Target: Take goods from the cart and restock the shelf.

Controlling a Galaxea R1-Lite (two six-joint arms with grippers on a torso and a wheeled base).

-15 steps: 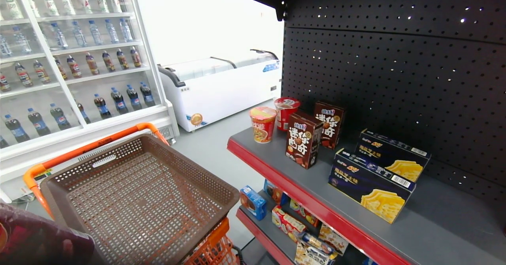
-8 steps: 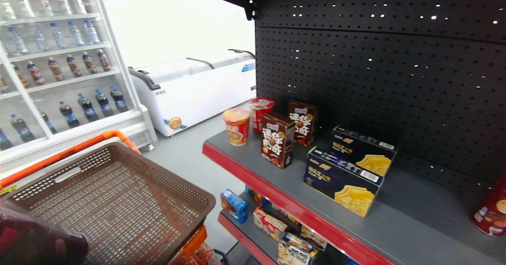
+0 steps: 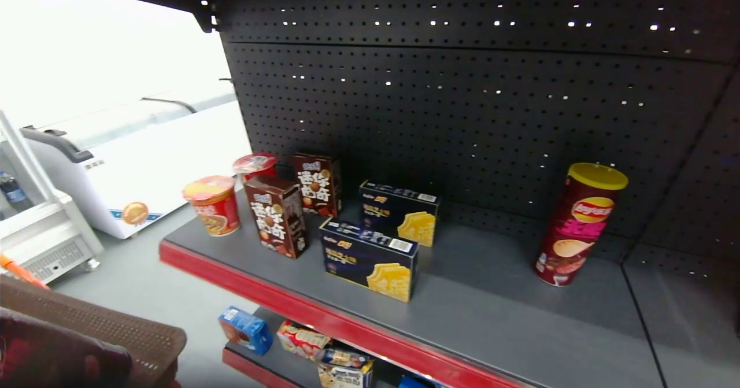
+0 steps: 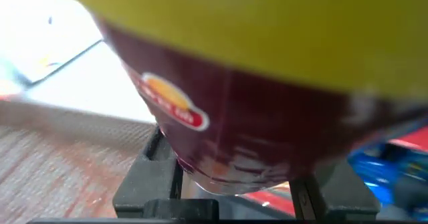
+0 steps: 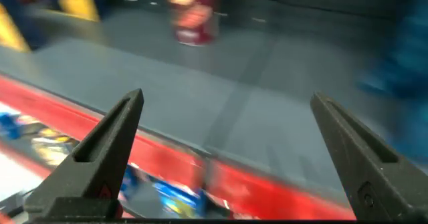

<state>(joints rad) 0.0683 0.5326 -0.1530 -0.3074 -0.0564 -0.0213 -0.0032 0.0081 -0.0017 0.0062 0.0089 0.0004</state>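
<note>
Left gripper (image 4: 227,184) is clamped around a maroon chip can (image 4: 267,117) with a yellow lid, near the brown cart basket (image 3: 115,330). Right gripper (image 5: 227,97) hangs with its jaws spread wide over the red front edge (image 3: 324,318) of the grey shelf (image 3: 491,313). On the shelf, a standing can (image 3: 578,226) is upright at 3 o'clock. Two dark blue boxes (image 3: 370,258) sit in the centre, with brown boxes (image 3: 276,215) and cup noodles (image 3: 213,204) at 9 o'clock. Black pegboard (image 3: 462,104) backs them. Bare shelf lies between the blue boxes and the standing can.
</note>
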